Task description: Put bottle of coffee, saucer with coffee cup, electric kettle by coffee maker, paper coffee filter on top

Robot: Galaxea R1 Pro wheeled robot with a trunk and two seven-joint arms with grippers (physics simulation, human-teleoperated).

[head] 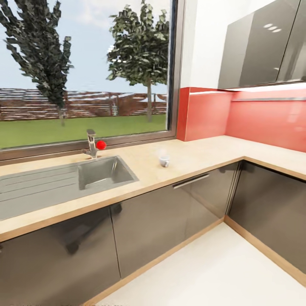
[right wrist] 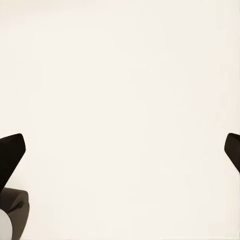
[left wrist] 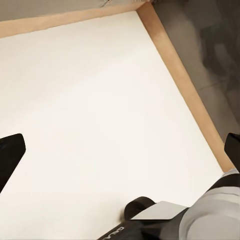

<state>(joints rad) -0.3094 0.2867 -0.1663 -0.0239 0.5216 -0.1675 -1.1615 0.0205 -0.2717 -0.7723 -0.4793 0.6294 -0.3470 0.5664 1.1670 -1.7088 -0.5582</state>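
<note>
Home kitchen, steel sink, tan countertop, grey cabinets, garden window

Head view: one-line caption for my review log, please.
L-shaped tan kitchen countertop under a window, steel sink with red-knobbed faucet, one small white cup.

The tabletop is light tan with a fine speckle, over glossy dark grey cabinet fronts. The sink at left of the frame is brushed grey steel, and its tap carries a bright red knob. A small white cup stands mid-frame. The backsplash at right is coral red. The floor is off-white with tan skirting. Each hand's fingers are black.
</note>
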